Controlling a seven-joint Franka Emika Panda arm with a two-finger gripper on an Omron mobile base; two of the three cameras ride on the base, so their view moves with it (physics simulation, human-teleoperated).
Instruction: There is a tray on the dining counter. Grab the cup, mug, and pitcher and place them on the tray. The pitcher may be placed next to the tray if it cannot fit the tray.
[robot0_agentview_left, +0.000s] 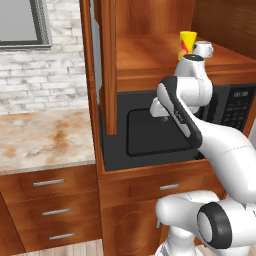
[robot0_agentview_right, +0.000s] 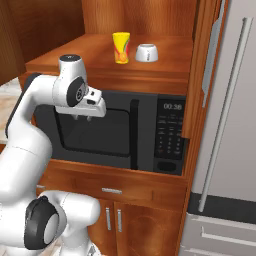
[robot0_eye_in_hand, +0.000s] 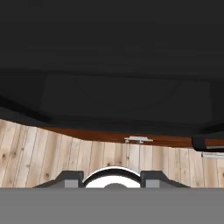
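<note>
Two small vessels stand on the wooden shelf (robot0_agentview_left: 150, 55) in the left base view, above and beyond the gripper (robot0_agentview_left: 159, 114): the cup (robot0_agentview_left: 187, 45), a smooth yellow tumbler with a red-orange mark, and just beside it the mug (robot0_agentview_left: 203, 49), squat, white and glossy. The hand hangs lower, in front of the flat black microwave (robot0_agentview_left: 150, 132) door, pointing down; how far its fingers are spread cannot be told, and nothing is seen in them. In the right base view the cup (robot0_agentview_right: 121, 47) and the mug (robot0_agentview_right: 147, 53) sit near each other but apart on the warm brown shelf (robot0_agentview_right: 165, 60), above the gripper (robot0_agentview_right: 82, 118) and off to its right, while the gripper's short dark tips point down before the microwave (robot0_agentview_right: 120, 132) glass. In the hand view the dark microwave (robot0_eye_in_hand: 113, 78) front looms over pale plank flooring (robot0_eye_in_hand: 43, 153), with a metal drawer pull (robot0_eye_in_hand: 138, 140) on brown wood between them.
</note>
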